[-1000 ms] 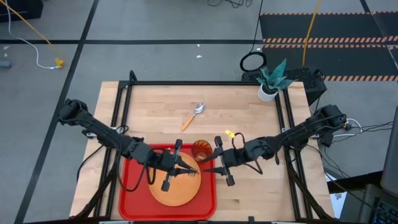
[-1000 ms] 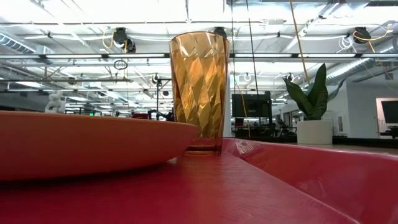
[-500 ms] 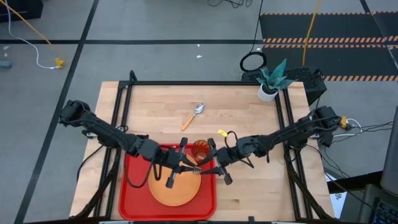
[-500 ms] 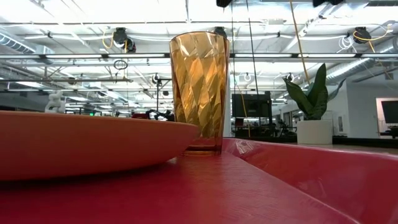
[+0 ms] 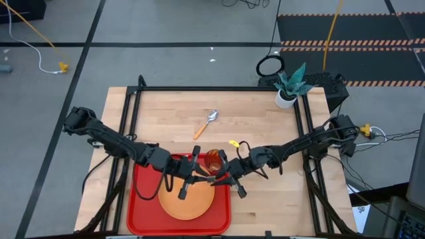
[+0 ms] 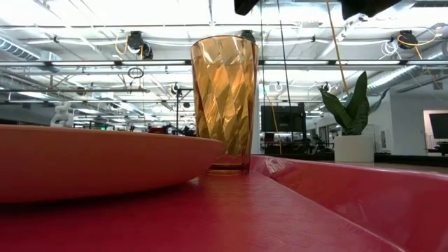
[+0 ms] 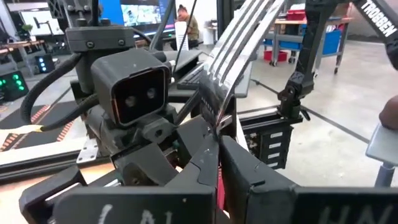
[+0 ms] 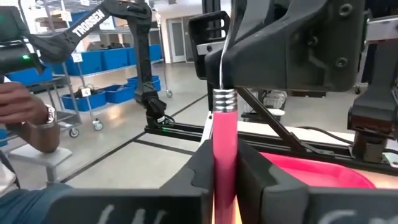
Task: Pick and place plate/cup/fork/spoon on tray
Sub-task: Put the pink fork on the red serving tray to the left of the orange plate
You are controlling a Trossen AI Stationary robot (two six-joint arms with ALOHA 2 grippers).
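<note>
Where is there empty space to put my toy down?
The table is bare left of the spoon, and between the spoon and the plant. On the tray, only the strip left of the plate is free. By the cup it is crowded: the left gripper and right gripper meet there on the fork.

My left hand (image 5: 197, 178) and right hand (image 5: 222, 178) meet over the tray (image 5: 141, 199), beside the cup (image 5: 213, 159); the spoon (image 5: 206, 123) lies apart.

- The red tray (image 5: 141, 199) lay at the table's near edge.
- The orange plate (image 5: 188, 203) sat in it.
- The amber cup (image 5: 214, 159) stood upright at the tray's far right corner.
- The fork (image 8: 224, 134), pink-handled, hung above the plate.
- The spoon (image 5: 205, 124) lay on bare wood beyond the tray.
</note>
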